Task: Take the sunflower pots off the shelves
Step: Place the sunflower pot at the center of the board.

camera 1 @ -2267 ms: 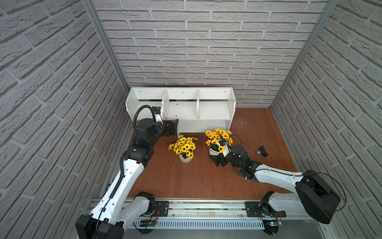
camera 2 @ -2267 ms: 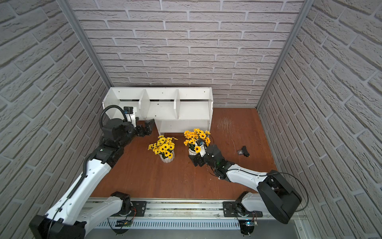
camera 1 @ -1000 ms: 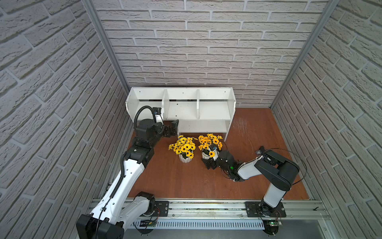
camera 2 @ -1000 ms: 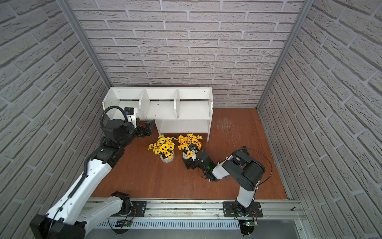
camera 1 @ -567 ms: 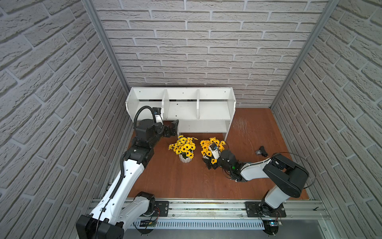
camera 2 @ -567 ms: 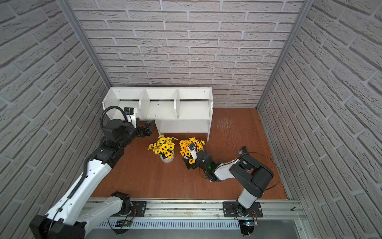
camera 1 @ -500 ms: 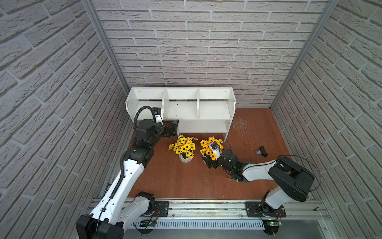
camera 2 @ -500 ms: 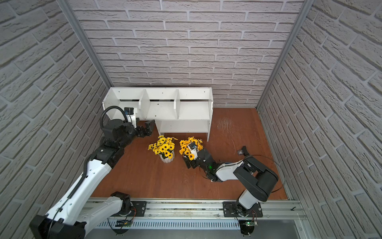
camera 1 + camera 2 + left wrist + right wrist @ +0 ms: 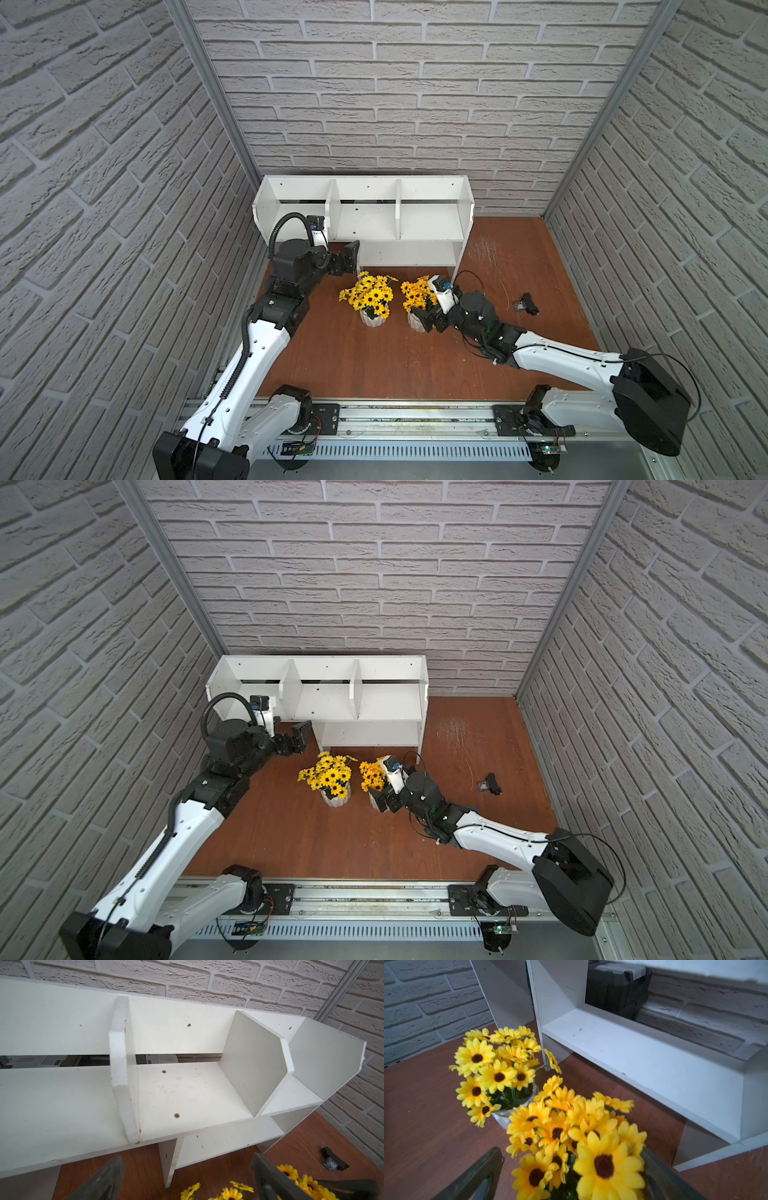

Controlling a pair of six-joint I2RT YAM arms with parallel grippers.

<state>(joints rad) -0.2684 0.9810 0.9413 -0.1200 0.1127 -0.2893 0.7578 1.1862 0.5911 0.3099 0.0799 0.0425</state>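
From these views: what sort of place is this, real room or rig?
Likely a staged robot test cell: brick-pattern wall panels between metal posts, left arm and right arm on a rail beside a wood-look tabletop, white shelf unit and sunflower pots as props.

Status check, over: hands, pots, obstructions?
Left hand open, empty. Right hand open, straddling one sunflower pot; other pot beside it. Both on table, off shelves. Nothing blocking.

Pale grey brick walls (image 9: 415, 83) enclose a reddish-brown wooden floor (image 9: 374, 365).
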